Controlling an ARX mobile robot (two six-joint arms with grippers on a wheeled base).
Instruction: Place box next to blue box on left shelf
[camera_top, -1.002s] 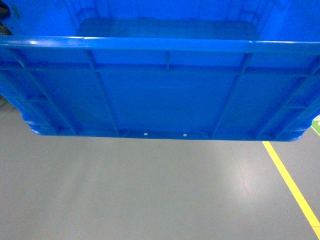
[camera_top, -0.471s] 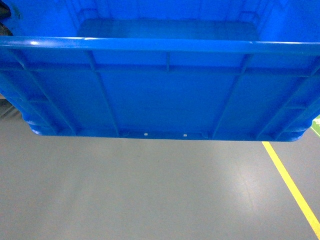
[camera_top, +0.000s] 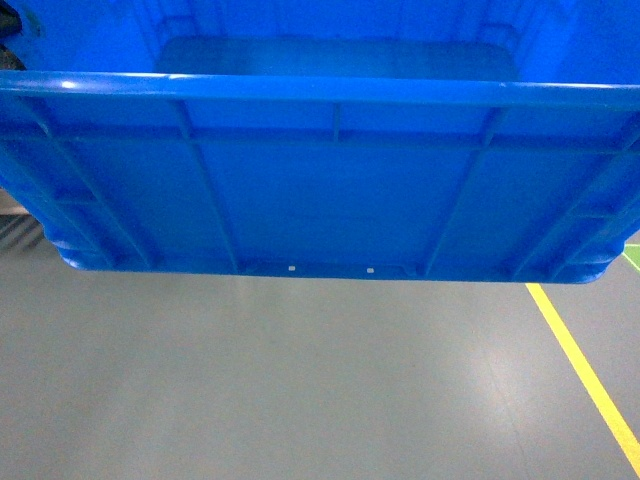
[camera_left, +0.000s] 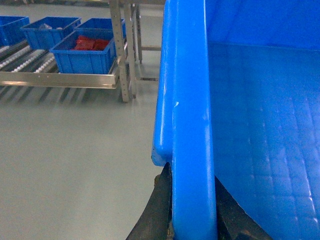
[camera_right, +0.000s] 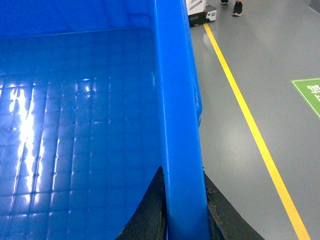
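Note:
The box (camera_top: 330, 190), a large bright blue ribbed crate, fills the upper half of the head view and hangs above the grey floor. My left gripper (camera_left: 191, 175) is shut on the box's left rim (camera_left: 190, 100), one dark finger on each side. On the opposite rim (camera_right: 175, 100), my right gripper (camera_right: 182, 171) is shut the same way. The inside of the box (camera_right: 75, 125) holds nothing. The left shelf (camera_left: 60, 80), grey-framed with white rollers, stands at the far left in the left wrist view. It carries a blue box (camera_left: 82, 52) with red contents and two more blue boxes behind.
A yellow floor line (camera_top: 585, 370) runs along the right, with a green floor marking (camera_right: 307, 92) beyond it. A person's shoes (camera_right: 239, 7) and a low white unit (camera_right: 200, 12) are far ahead on the right. The shelf's upright posts (camera_left: 120, 50) stand beside the box.
The box keeps its place in the head view. The floor behind it shifts slightly, and a striped patch has come into sight at the left edge below the box.

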